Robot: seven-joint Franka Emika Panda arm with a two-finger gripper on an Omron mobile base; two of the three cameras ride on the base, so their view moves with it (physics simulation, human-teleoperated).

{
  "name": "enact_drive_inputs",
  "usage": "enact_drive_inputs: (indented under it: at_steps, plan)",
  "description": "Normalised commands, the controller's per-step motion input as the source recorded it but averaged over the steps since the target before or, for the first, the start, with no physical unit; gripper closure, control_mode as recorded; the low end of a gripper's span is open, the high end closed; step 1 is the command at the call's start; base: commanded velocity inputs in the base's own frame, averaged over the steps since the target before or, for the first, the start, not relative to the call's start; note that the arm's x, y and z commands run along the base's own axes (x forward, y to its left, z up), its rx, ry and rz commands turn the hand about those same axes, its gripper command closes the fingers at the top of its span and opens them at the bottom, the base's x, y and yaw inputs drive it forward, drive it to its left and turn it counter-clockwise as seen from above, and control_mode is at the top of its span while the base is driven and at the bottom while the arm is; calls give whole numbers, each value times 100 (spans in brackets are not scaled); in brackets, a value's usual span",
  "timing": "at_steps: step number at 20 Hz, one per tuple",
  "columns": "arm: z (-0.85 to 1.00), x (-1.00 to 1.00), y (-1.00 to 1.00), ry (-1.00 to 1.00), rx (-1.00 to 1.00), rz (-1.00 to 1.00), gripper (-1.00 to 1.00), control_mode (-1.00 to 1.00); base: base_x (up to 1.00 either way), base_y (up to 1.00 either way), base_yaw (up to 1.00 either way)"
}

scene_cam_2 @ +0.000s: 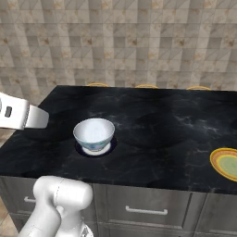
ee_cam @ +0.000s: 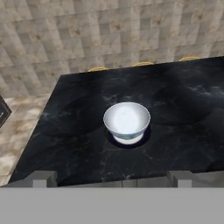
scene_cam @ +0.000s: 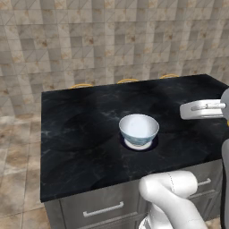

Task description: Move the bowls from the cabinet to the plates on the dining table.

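A white bowl with a blue-teal pattern stands upright on the dining table, a black marble island, with a dark ring under its foot. The same bowl sits left of centre in the right base view, and the hand view has the bowl at mid-frame. One orange-yellow plate lies bare at the table's right edge, far from the bowl. My gripper hovers over the table's near edge, short of the bowl, open and holding nothing. The cabinet is out of view.
Grey drawers with short handles line the island's near side. Three yellow curved tops poke up behind its far edge, before a tiled wall. Tiled floor lies to the left of the island.
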Motion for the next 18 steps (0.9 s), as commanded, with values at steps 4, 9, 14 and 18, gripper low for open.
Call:
enact_drive_inputs:
  at_steps: [4,9,14,18]
  plan:
    - [0,0,0,0,0,0,-100,100,-8,14,1]
    - [0,0,0,0,0,0,-100,100,-27,10,21]
    - [0,0,0,0,0,0,-100,100,-79,31,31]
    - [0,0,0,0,0,0,-100,100,-98,76,42]
